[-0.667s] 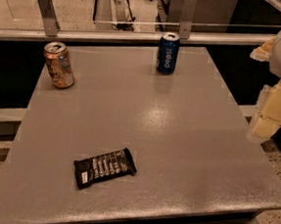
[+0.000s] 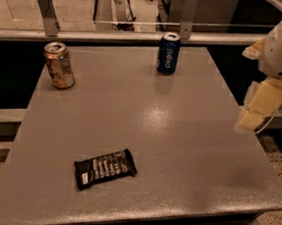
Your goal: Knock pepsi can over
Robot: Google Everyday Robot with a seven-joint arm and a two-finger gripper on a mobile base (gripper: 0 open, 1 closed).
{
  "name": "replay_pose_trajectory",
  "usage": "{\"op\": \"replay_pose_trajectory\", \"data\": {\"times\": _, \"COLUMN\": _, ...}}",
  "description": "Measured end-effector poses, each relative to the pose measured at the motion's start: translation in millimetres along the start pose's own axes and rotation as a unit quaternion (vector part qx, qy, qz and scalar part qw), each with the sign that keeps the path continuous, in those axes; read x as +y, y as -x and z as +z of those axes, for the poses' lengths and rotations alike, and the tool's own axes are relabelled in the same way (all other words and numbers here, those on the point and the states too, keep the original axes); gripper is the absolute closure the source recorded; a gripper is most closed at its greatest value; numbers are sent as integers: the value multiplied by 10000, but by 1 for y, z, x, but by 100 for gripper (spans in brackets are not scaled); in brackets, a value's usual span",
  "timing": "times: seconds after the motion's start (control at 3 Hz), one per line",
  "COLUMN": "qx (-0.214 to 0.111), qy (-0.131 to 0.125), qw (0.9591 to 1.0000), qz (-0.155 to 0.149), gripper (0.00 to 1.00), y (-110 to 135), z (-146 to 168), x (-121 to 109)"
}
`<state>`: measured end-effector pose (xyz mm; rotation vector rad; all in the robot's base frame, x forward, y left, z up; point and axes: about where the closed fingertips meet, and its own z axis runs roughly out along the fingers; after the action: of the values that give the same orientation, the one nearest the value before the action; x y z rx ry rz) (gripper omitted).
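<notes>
The pepsi can [image 2: 168, 53], dark blue with white lettering and a silver top, stands upright near the far edge of the grey table [image 2: 178, 137], right of centre. My gripper [image 2: 259, 106], cream-coloured on a white arm, hangs at the table's right edge. It is to the right of the can and nearer to me, well apart from it, and holds nothing that I can see.
An orange-tan patterned can [image 2: 59, 65] stands upright at the table's far left. A black snack bar wrapper [image 2: 105, 168] lies flat at the front left of centre. A metal rail with posts [image 2: 46, 10] runs behind the table's far edge.
My gripper and arm have moved a little to the left, over the table's right edge. The cans and the wrapper have not moved.
</notes>
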<state>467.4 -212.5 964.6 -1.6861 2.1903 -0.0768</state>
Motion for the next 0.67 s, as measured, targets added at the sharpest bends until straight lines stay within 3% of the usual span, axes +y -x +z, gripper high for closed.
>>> {"op": "replay_pose_trajectory", "data": {"times": 0.33, "qx": -345, "qy": -174, "qw": 9992, "qz": 140, "gripper": 0, "y": 16, "z": 48, "x": -49}}
{"op": "replay_pose_trajectory", "data": {"times": 0.67, "qx": -925, "qy": -341, "qw": 9942, "qz": 427, "gripper": 0, "y": 32, "z": 87, "x": -102}}
